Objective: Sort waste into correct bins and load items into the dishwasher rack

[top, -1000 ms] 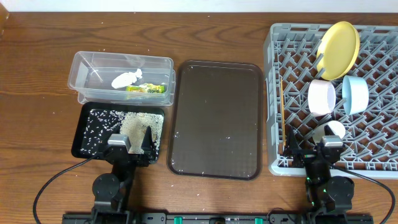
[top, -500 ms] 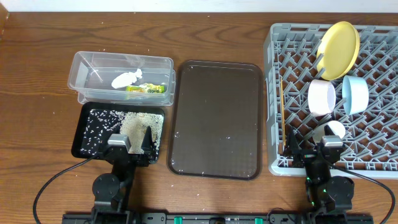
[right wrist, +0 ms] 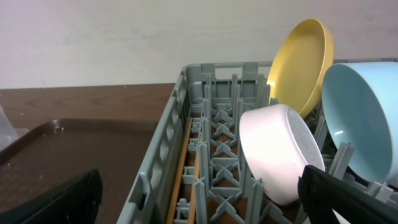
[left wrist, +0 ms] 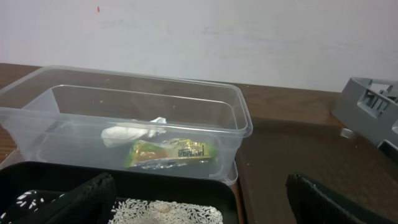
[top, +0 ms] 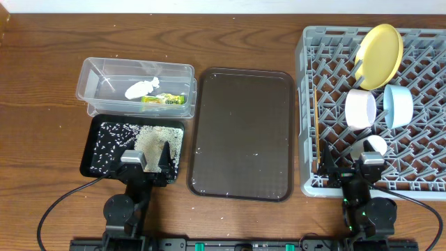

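The grey dishwasher rack holds the yellow plate, white bowl, light blue bowl, small white cup and chopsticks along its left side. The clear tub holds the tissue and green-and-yellow wrapper. The black tray holds rice and crumbs. My left gripper is open and empty over the tray's near edge. My right gripper is open and empty at the rack's near edge. The wrist views show the tub, wrapper, plate and both bowls.
A large dark brown serving tray with a few specks lies between the bins and the rack. The wooden table extends left and behind. A white wall stands beyond the table's far edge.
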